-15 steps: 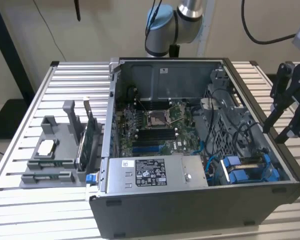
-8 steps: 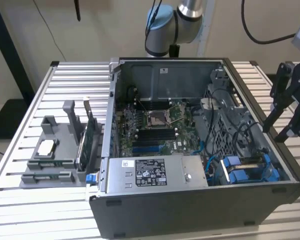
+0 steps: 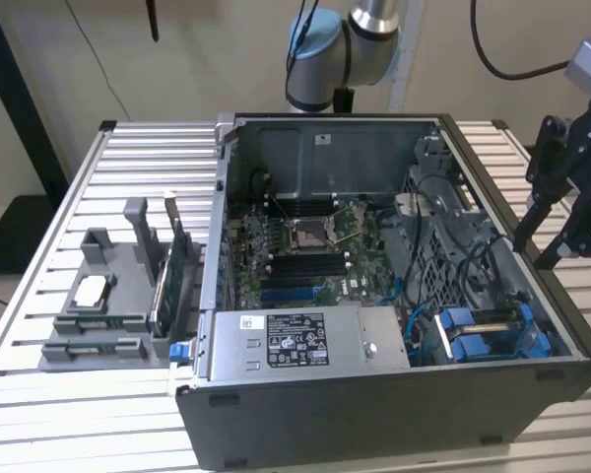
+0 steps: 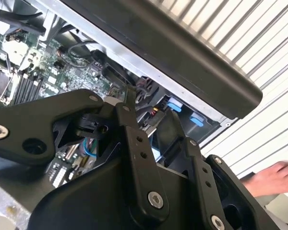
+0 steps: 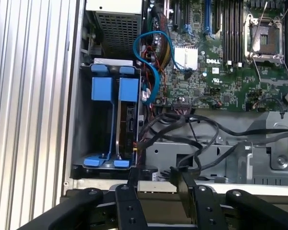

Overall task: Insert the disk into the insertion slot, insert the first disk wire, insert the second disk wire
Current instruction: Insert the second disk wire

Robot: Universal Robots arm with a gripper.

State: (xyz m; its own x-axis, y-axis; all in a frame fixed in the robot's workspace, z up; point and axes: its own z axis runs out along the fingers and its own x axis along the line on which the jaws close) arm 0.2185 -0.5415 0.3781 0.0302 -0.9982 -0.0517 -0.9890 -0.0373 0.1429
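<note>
Jaws: the gripper [image 5: 157, 178] is partly open with nothing between its fingertips [image 5: 133, 176]; it hovers at the rim of the case [image 3: 374, 414].
Slot: the slot [image 5: 100, 132] lies ahead of the jaws and off to one side of their centre line, down inside the case, with blue rails along its walls.
Disk: a dark slab standing on edge between the rails looks like the disk [image 5: 129, 127]. It sits in the half of the slot nearer the jaws' line. I judge it seated, but the first wrist view shows it edge-on, so I cannot tell whether it is fully home.
Step in hand: with the disk apparently in, the work reads as being at the wire stage.
Wires: a blue wire [image 5: 153, 33] loops beyond the disk's far end and drops towards the disk's side. Black wires [image 5: 197, 125] lie straight ahead of the jaws, closer than the slot. I cannot tell whether either is plugged in.
Doing it well: pinch a wire just behind its plug, not on the slack, so that the plug cannot swing. Square the plug to the disk's socket before pushing, then push along the disk's length without levering.
Risks: the black wires cross the path from jaws to disk and could snag a finger. The board [image 5: 216, 72] beside them leaves little room for a wide jaw.
Bystander: a person's hand [image 4: 273, 178] rests outside the case, behind the jaws.
</note>
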